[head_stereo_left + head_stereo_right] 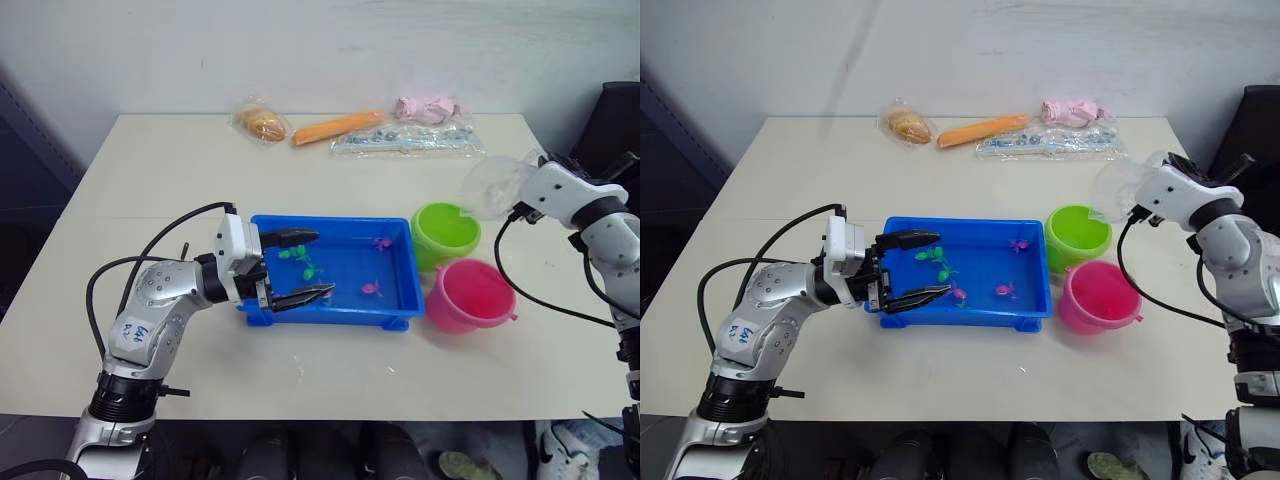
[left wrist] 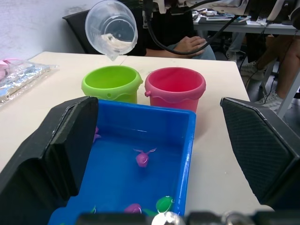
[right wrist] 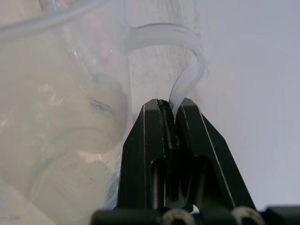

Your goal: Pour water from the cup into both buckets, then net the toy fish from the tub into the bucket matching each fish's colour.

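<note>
Head views are showing the cup tilting above the green bucket, lip downward, held up by the right claw. Beside the green bucket, the pink bucket is sitting nearer the table's front edge, both just right of the blue tub. Toy fish, green and pink, are lying inside the tub. The left claw is gaping wide over the tub's left end, holding nothing.

Left wrist view is showing water pooling at the cup's lip, directly over the green bucket's rim.

Right wrist view is showing both right fingers pinching shut on the cup's clear handle.

Bagged items are lying along the table's far edge.
</note>
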